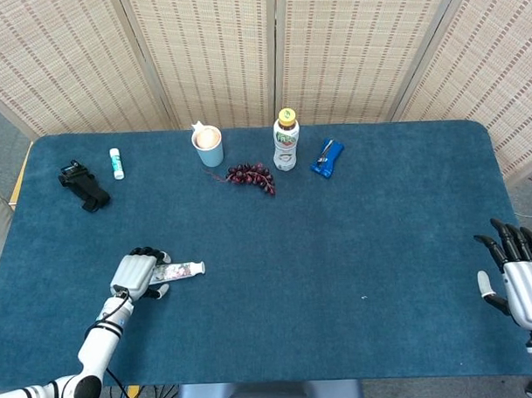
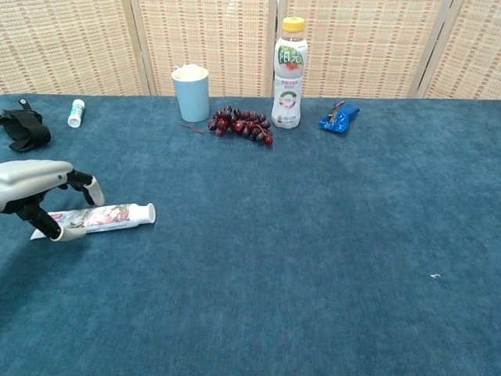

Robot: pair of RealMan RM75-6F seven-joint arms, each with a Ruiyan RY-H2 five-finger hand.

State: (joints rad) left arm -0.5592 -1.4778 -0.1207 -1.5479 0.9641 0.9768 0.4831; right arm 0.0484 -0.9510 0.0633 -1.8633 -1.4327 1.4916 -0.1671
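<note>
**Left hand over the toothpaste tube, right hand idle at the table edge**

While the left hand (image 2: pixel 37 192) sits low at the near left of the table (image 1: pixel 355 248), it arches right over the flat end of the toothpaste tube (image 2: pixel 109 215), fingers curled down on the far side and thumb tucked on the near side. From the chest view the thumb tip looks like it's touching the tube's crimped end, but I honestly can't tell if it's actually got a grip on it or is just resting there. The tube itself lies flat on the blue cloth, cap pointing to the right, and the capped half sticks out free of the hand.

Over on the other side, the right hand (image 1: pixel 520 277) hangs at the near right edge, only visible from the head camera. Fingers are straight and spread, nothing in it, well apart from everything else.

Further back it's the usual lineup along the far side. On the left there's a black strap thing (image 1: pixel 84 186) and just beside it a small white tube with a green cap (image 1: pixel 116 163), lying down. Toward the middle, a light blue cup (image 1: pixel 209 146) stands upright with something pale inside, then a bunch of dark red grapes (image 1: pixel 252 176) lies between the cup and a drink bottle with a yellow cap (image 1: pixel 286 140), also upright. Just right of the bottle is a blue wrapped packet (image 1: pixel 327 158). Behind it all, woven screens (image 1: pixel 243 51).
</note>
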